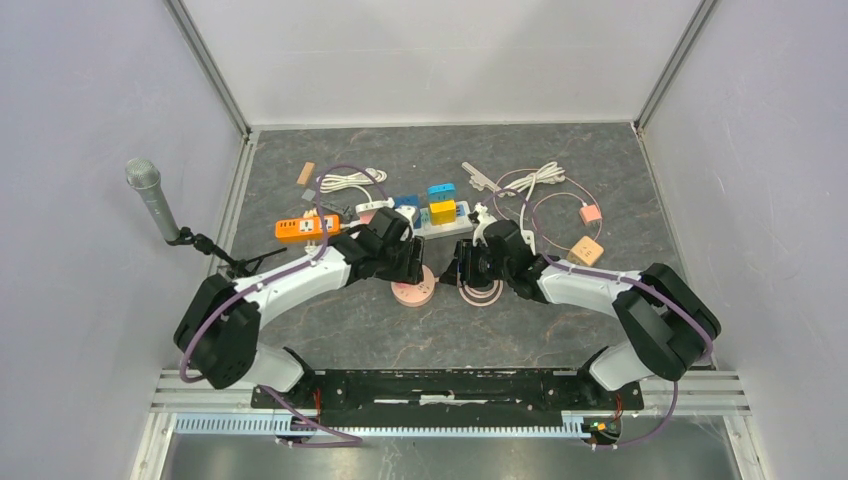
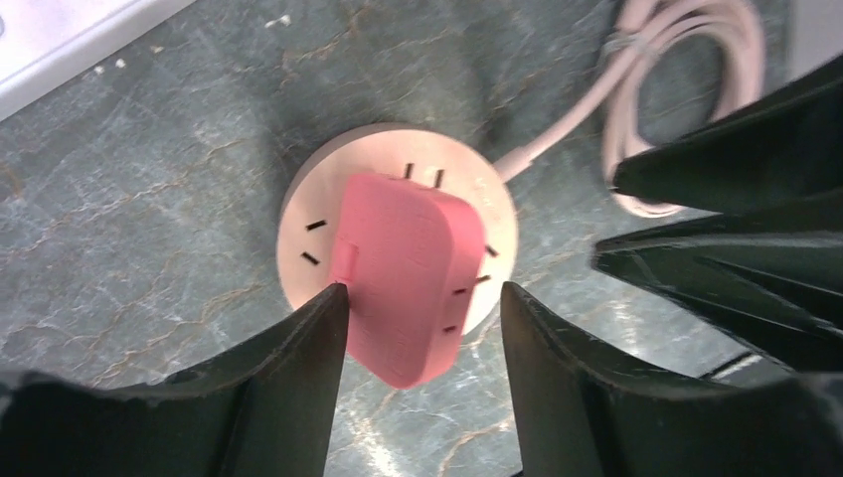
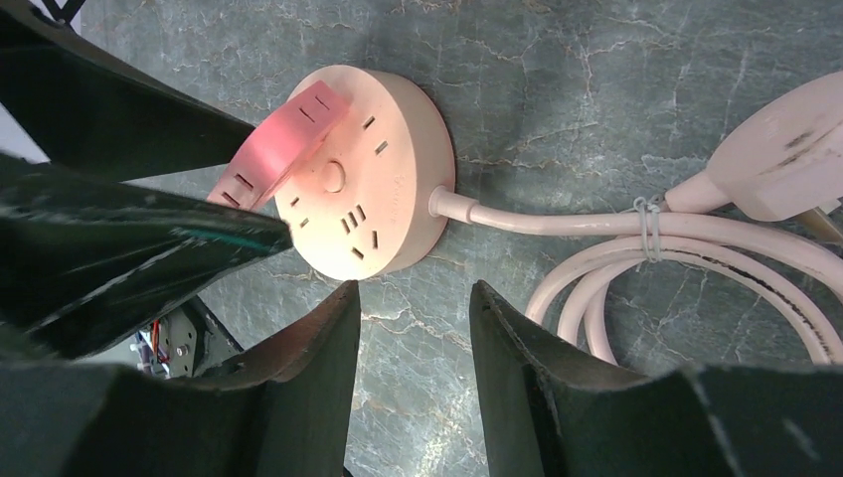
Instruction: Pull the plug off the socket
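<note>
A round pale pink socket [image 1: 412, 293] [image 2: 398, 169] [image 3: 373, 174] lies on the dark marble table. A brighter pink plug [image 2: 403, 273] [image 3: 283, 144] sits tilted on its face and overhangs one edge. My left gripper [image 2: 423, 289] [image 1: 405, 262] is open and straddles the plug. One finger [image 2: 333, 303] touches the plug's side, while the other finger [image 2: 512, 298] stands apart from it. My right gripper [image 3: 413, 288] [image 1: 465, 268] is open with only bare table between its fingers, its tips just short of the socket's rim.
The socket's pink cord [image 3: 596, 224] [image 1: 481, 292] lies coiled to the right and ends in a pale plug [image 3: 785, 159]. Behind are an orange power strip [image 1: 307, 229], a white strip with blue and yellow adapters [image 1: 440, 210], white cables [image 1: 535, 180] and a microphone [image 1: 150, 195].
</note>
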Robot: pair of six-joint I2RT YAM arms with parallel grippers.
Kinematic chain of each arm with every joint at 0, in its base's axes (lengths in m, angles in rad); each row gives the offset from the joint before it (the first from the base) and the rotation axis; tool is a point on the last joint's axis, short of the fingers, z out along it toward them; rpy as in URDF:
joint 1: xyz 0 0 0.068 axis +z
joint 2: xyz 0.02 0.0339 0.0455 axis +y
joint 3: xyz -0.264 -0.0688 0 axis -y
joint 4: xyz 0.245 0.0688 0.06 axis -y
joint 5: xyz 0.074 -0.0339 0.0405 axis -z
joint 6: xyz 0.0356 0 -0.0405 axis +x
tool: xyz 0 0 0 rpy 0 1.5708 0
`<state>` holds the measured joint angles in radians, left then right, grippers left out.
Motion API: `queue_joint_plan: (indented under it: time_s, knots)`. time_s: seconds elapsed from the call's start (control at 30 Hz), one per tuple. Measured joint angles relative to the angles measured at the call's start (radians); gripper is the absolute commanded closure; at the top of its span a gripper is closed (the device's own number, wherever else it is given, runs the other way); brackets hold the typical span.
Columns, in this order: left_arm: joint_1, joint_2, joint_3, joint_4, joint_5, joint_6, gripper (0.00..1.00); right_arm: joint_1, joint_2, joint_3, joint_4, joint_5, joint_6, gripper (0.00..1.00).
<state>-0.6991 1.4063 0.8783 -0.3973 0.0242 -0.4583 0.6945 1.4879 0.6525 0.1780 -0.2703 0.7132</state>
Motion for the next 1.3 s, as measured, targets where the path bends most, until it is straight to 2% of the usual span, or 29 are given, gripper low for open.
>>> queue_joint_plan:
  time_s: [0.2,0.4,0.53,0.67,0.73,0.87,1.17,1.3]
  knots:
    - [-0.021,0.033,0.012,-0.02,-0.07,0.029,0.62,0.002,0.002,0.0,-0.003,0.0,-0.001,0.51]
    - [-0.023,0.006,0.021,-0.033,-0.074,0.028,0.71,0.002,0.01,0.014,-0.011,0.0,-0.007,0.5]
    - [-0.023,-0.005,0.021,-0.055,-0.057,-0.013,0.67,0.004,0.029,0.026,-0.016,-0.001,-0.013,0.46]
    - [-0.024,-0.011,0.017,-0.064,-0.052,-0.055,0.5,0.011,0.064,0.048,-0.03,-0.002,-0.028,0.43]
    - [-0.024,-0.013,0.016,-0.066,-0.055,-0.067,0.46,0.018,0.086,0.063,-0.036,-0.002,-0.038,0.43]
    - [-0.024,-0.012,0.016,-0.07,-0.065,-0.071,0.46,0.031,0.129,0.084,-0.039,-0.008,-0.054,0.43]
    - [-0.026,0.024,0.016,-0.081,-0.072,-0.08,0.67,0.039,0.156,0.089,-0.069,-0.006,-0.112,0.46]
    - [-0.027,0.044,0.029,-0.102,-0.066,-0.09,0.82,0.049,0.156,0.092,-0.064,0.006,-0.135,0.5]
